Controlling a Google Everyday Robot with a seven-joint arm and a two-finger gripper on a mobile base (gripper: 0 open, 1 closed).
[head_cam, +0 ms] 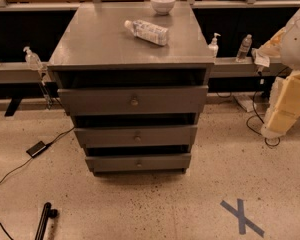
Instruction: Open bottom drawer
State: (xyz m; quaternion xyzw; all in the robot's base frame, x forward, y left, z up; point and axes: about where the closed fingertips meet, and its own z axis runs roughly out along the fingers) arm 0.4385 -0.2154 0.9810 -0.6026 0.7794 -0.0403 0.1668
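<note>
Grey bottom drawer, small centre knob. The gripper is at right edge, well apart from cabinet; grip state: open. Lying bottle, label unreadable.

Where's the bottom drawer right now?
In the camera view the bottom drawer sits lowest in the grey cabinet, under the middle drawer; the gripper hangs at the right edge, apart from it.

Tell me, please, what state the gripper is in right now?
Gripper: open; it hangs at the right edge of the view, apart from the bottom drawer.
</note>
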